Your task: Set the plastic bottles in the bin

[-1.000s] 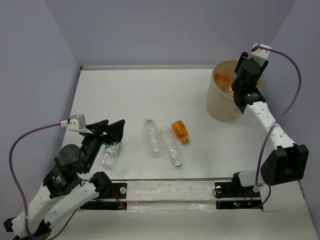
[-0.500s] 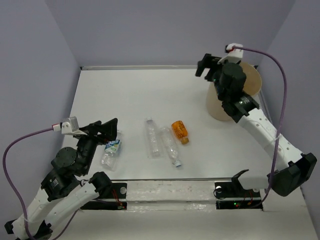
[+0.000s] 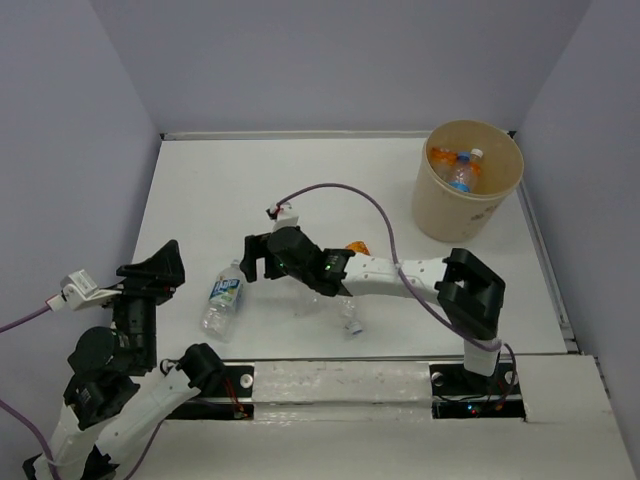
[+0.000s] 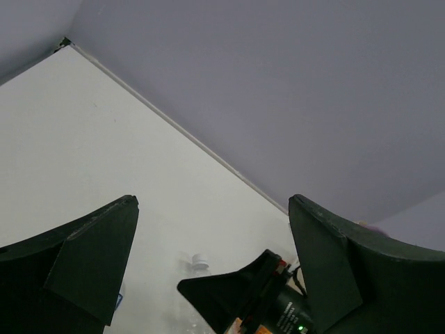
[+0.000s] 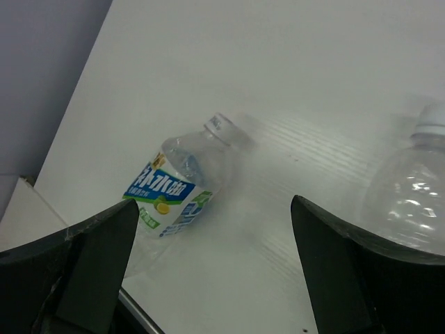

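Table bears clear bottle (blue-green label).

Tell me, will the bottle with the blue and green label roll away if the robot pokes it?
Probably: the blue-and-green-labelled bottle lies on its side on the smooth table, so a sideways poke could roll it. It looks clear and empty, so likely light. Its thin plastic may dent when squeezed.

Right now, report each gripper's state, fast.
Left gripper: open, holding nothing.
Right gripper: open, holding nothing.
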